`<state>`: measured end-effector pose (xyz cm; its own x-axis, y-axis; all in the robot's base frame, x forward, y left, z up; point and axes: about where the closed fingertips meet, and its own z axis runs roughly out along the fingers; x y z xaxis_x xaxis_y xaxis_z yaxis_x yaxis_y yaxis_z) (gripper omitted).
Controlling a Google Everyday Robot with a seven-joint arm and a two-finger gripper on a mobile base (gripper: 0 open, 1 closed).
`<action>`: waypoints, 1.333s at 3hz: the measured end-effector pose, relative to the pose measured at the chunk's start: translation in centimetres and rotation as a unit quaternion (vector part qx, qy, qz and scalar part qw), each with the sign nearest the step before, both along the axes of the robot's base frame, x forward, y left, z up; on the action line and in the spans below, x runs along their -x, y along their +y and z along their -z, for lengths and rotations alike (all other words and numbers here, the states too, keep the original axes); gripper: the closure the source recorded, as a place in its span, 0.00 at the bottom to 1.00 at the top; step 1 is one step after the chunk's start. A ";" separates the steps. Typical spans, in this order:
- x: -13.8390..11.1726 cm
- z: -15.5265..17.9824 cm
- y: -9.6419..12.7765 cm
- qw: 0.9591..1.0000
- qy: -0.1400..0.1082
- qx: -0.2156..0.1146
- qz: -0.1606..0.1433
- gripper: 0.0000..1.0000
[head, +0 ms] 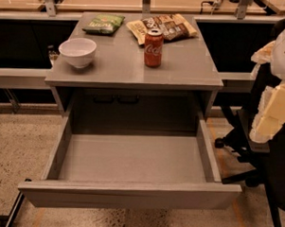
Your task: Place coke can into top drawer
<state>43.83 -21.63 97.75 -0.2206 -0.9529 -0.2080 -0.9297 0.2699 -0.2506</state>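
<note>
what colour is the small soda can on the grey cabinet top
The small cylindrical soda can is red with white script, camera view; gripper at right edge.

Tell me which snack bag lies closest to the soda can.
The brown-and-cream bag, directly behind the can; the green bag sits farther left. The pincer hangs at the right edge.

Pretty dim, warm orange-ish light coming from above, soft sheen on the cabinet top [121, 62], deep shadow under it and over the back of the top drawer [129, 195]. The gripper [273, 109] at the right edge is pale white and yellow, about as sharp as everything else
</note>
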 end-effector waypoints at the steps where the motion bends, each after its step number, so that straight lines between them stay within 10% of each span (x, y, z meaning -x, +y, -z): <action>1: 0.0 0.0 0.0 1.000 0.000 0.000 0.000 0.00; 3: -4.9 -1.9 4.2 0.991 -0.043 -0.119 -0.035 0.00; 4: -4.8 -1.8 4.3 0.991 -0.042 -0.120 -0.034 0.00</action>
